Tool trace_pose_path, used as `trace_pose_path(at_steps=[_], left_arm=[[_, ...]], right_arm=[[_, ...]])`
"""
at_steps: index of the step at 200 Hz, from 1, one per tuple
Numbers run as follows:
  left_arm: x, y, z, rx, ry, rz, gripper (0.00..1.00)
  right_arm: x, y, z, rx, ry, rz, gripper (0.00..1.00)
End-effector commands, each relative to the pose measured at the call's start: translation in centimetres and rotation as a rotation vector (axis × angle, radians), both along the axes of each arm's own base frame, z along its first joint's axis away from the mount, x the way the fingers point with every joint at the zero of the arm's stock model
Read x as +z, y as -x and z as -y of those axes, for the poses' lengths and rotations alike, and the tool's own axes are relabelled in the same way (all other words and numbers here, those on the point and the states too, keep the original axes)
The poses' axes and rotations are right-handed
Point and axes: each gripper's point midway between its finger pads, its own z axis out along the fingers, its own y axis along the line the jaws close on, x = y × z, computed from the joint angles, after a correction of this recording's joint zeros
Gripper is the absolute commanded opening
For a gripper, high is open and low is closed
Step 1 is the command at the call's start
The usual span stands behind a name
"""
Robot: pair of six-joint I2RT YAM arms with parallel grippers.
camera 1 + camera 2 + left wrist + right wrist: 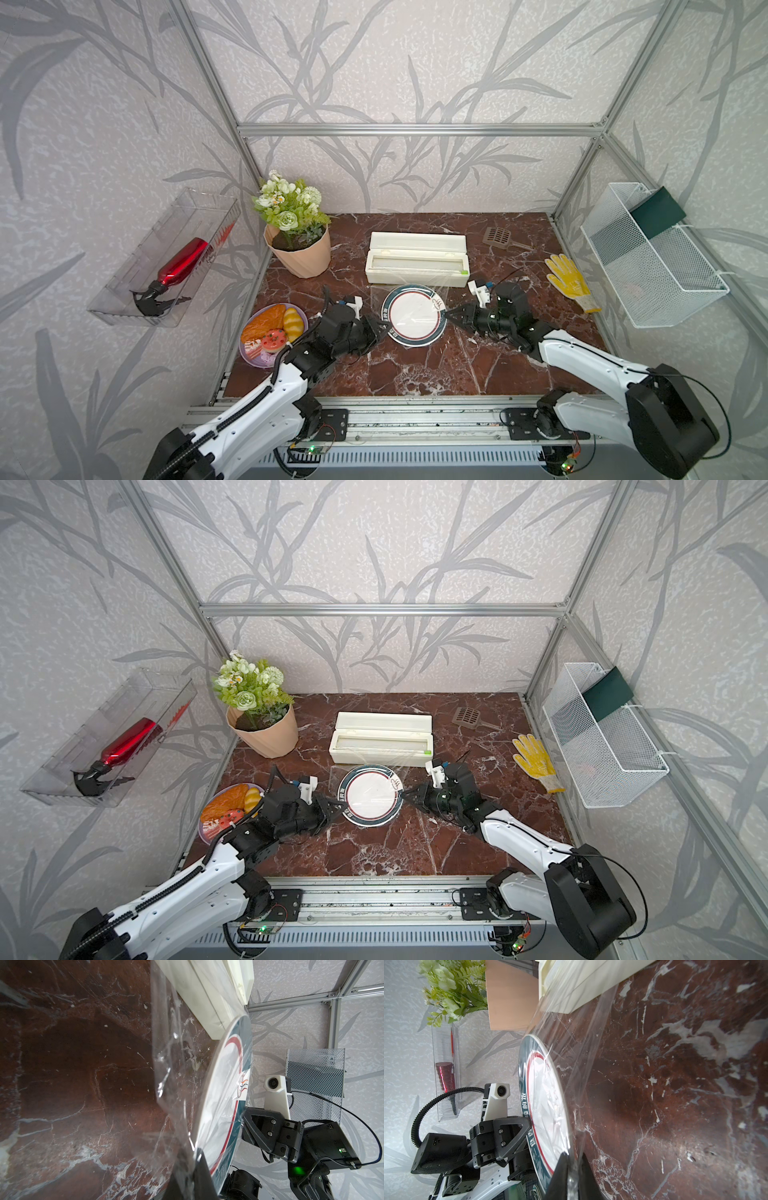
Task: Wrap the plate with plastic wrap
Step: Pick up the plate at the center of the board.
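Where the two arms meet over the brown marble table [436, 370], the round plate [411, 339] lies in the middle. It is white and smooth, with a dark green band, a thin red ring and a small cup mark on the edge. The left gripper [385, 326] is pinched tight on the wrap [172, 1076] at the plate's left edge. The right gripper [447, 316] pinches the wrap at the right edge, with its black fingers [561, 1177] nearly together. The wrap is thin, clear and shiny, with wrinkles and white glints. It lies over the plate and reaches the long cream box [417, 259] just behind. In both top views the wrap is very hard to see. The left fingertips show at the bottom edge of the left wrist view.
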Motion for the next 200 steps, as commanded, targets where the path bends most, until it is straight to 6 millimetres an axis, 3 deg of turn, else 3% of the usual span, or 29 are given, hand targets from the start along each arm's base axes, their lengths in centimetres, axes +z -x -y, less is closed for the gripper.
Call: trace_pose_path(at_steps=[1, 44, 83, 150, 200], left_arm=[[2.4, -0.7, 0.6, -0.006, 0.055, 0.07, 0.0], [2.4, -0.7, 0.6, -0.006, 0.055, 0.069, 0.0], [2.5, -0.7, 0.6, -0.004, 0.055, 0.07, 0.0], [2.8, -0.8, 0.6, 0.005, 0.062, 0.074, 0.0], [3.4, -0.9, 1.1, -0.008, 0.097, 0.087, 0.0]], right_arm=[[1.1, 0.0, 0.1, 0.001, 0.006, 0.039, 0.15], [1.1, 0.1, 0.3, -0.002, 0.013, 0.042, 0.26], [1.0, 0.1, 0.5, -0.01, 0.022, 0.044, 0.0], [0.7, 0.8, 1.1, -0.021, 0.044, 0.04, 0.0], [-1.0, 1.2, 1.4, -0.035, 0.056, -0.005, 0.0]])
